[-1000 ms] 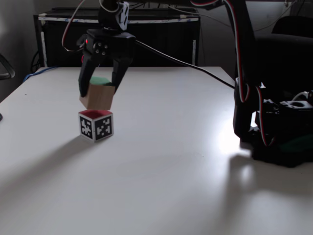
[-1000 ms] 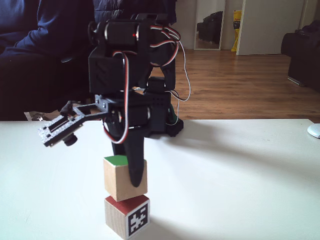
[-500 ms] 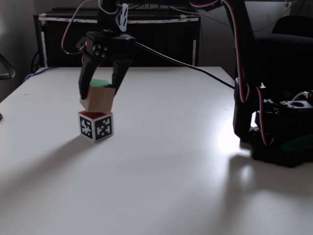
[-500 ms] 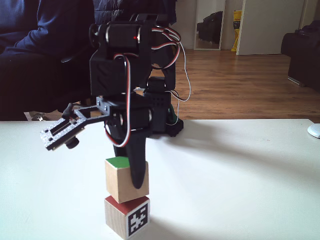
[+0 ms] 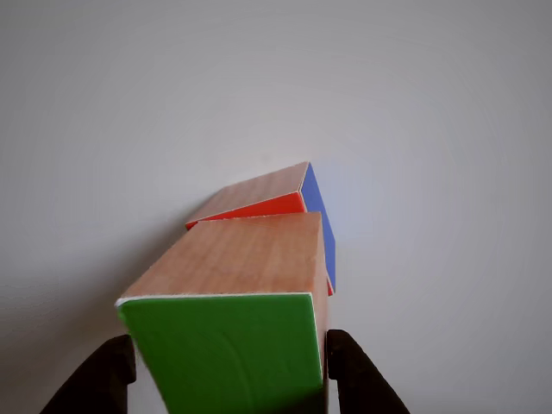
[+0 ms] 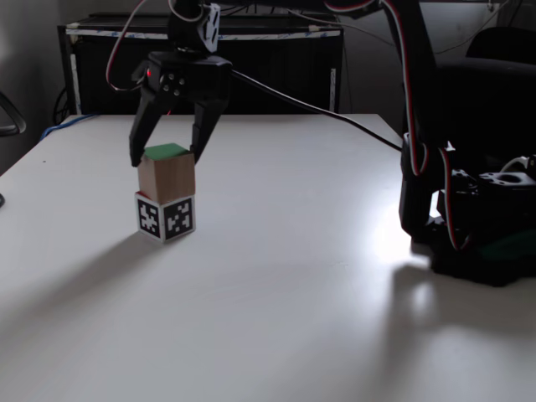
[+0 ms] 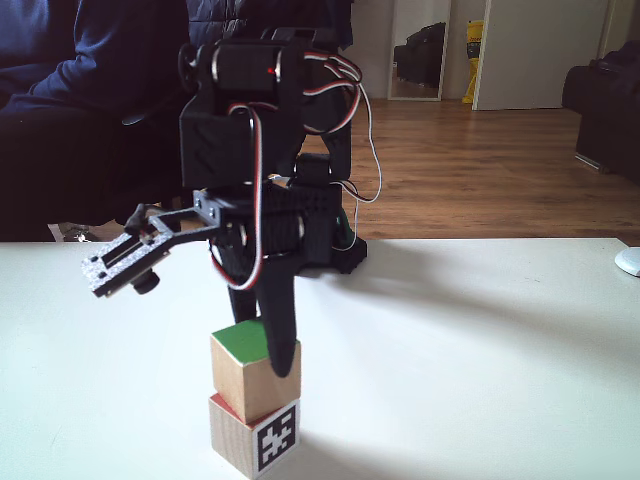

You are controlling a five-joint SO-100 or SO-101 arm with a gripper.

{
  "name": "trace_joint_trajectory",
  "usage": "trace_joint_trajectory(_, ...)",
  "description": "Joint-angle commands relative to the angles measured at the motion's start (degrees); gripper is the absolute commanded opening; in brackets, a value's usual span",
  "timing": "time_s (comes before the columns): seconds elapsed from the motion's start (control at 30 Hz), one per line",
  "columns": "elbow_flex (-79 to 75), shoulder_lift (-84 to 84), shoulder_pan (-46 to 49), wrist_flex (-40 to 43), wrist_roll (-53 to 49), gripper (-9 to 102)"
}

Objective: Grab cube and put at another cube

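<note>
Resting flat on another cube point(image 6: 165, 218), the cube point(image 6: 167, 173) sits green face up at about 9 o'clock on the white table point(image 6: 276, 276). The gripper point(image 6: 164, 156) straddles it, jaws spread and clear of its sides.

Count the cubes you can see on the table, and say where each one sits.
2. The green-topped cube sits on top of the marker cube, between the gripper fingers. The marker cube rests on the white table, at its left in this fixed view.

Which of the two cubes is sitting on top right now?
The green-topped cube. It rests on the cube with black-and-white markers, between the open claw tips.
</note>
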Motion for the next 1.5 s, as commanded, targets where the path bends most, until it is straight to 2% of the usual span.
trace_joint_trajectory(0.0,-2.9,0.7,0.62,0.79,0.18,35)
trace_joint_trajectory(0.3,1.93,8.88,0.0,1.85,2.46,37)
trace_joint_trajectory(0.4,9.93,16.96,-1.49,0.26,4.22,37)
trace_joint_trajectory(0.53,27.69,34.28,-4.57,-7.73,7.91,38)
trace_joint_trajectory(0.67,40.34,48.52,-8.17,-12.83,16.61,40)
trace_joint_trajectory(0.87,49.31,50.36,-13.89,-19.69,39.46,35)
trace_joint_trajectory(0.93,55.11,52.73,-15.64,-23.64,40.52,31)
trace_joint_trajectory(1.0,65.21,58.18,-17.58,-31.55,41.31,27)
trace_joint_trajectory(1.07,76.46,66.36,-18.63,-39.46,43.07,30)
trace_joint_trajectory(1.13,85.69,74.97,-19.42,-43.77,44.56,35)
trace_joint_trajectory(1.27,93.87,85.61,-21.18,-43.77,45.0,36)
trace_joint_trajectory(1.47,96.86,86.31,-19.6,-43.42,42.36,35)
